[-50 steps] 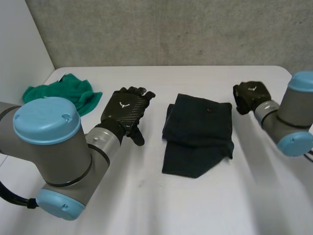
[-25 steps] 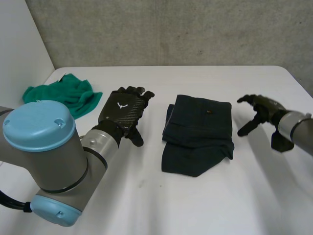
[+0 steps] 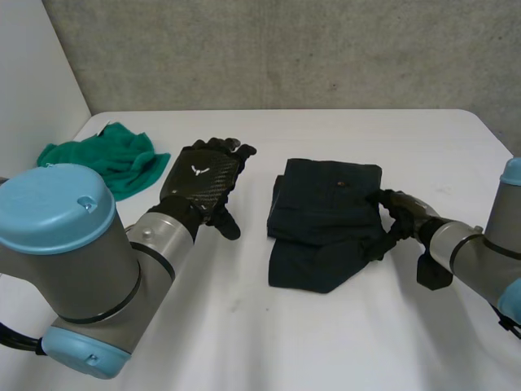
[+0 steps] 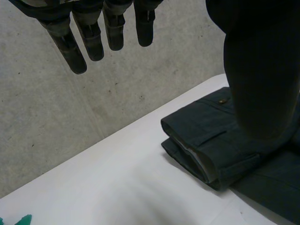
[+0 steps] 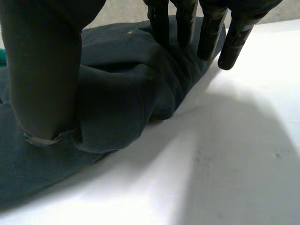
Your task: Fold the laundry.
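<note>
One dark garment [image 3: 326,208] against right hand [image 3: 400,212]

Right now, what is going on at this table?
A two-armed robot is folding laundry on a white table. The right robot hand rests on the right edge of the folded dark trousers, fingers on top and thumb against the bunched cloth. The left robot hand hovers open beside them, holding nothing. A crumpled green cloth lies farther left.

White table [image 3: 326,342]: dark folded garment [image 3: 326,220], green cloth [image 3: 106,159].
</note>
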Controlling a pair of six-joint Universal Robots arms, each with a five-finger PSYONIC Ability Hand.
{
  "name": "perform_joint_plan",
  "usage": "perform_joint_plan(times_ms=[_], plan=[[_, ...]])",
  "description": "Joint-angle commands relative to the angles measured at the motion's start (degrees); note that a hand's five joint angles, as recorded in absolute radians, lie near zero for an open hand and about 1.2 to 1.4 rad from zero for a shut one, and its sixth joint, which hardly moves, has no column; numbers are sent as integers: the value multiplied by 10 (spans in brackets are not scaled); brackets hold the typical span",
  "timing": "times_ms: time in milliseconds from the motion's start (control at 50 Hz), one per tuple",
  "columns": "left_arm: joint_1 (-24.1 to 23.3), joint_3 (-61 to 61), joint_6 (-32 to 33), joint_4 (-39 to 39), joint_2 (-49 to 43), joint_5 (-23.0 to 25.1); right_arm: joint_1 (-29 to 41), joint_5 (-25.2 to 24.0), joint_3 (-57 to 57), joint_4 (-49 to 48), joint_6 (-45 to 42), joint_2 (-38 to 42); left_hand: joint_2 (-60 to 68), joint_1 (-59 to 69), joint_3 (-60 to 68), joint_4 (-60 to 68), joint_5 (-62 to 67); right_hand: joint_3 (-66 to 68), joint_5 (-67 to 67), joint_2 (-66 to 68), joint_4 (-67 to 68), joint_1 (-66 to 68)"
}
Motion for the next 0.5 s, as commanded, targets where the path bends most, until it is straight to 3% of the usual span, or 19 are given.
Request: perform_joint_plan(times_ms=[20, 200, 280, 360, 380, 500], plan=[[0, -1, 0, 4, 0, 0, 23, 19, -21, -1, 1, 20, -18, -17, -18, -17, -26, -3, -19, -7, -13, 5], [1, -5, 0, 7, 0, 2, 48, 35, -61, -1, 2, 54, -18, -17, -18, -17, -26, 52, 36, 49, 42, 61], [1, -7, 0, 11, -1, 2, 55, 36, -87, -1, 7, 63, -18, -17, -18, -17, -26, 190, 174, 186, 180, 198], [1, -8, 0, 11, -1, 2, 55, 35, -120, -2, 10, 76, -18, -17, -18, -17, -26, 533, 516, 529, 523, 541], [1, -8, 0, 11, -1, 2, 55, 34, -139, -2, 9, 84, -18, -17, -18, -17, -26, 676, 660, 673, 666, 685], [1, -9, 0, 12, -3, 1, 53, 34, -243, -3, 0, 139, -18, -17, -18, -17, -26, 678, 661, 674, 667, 686]])
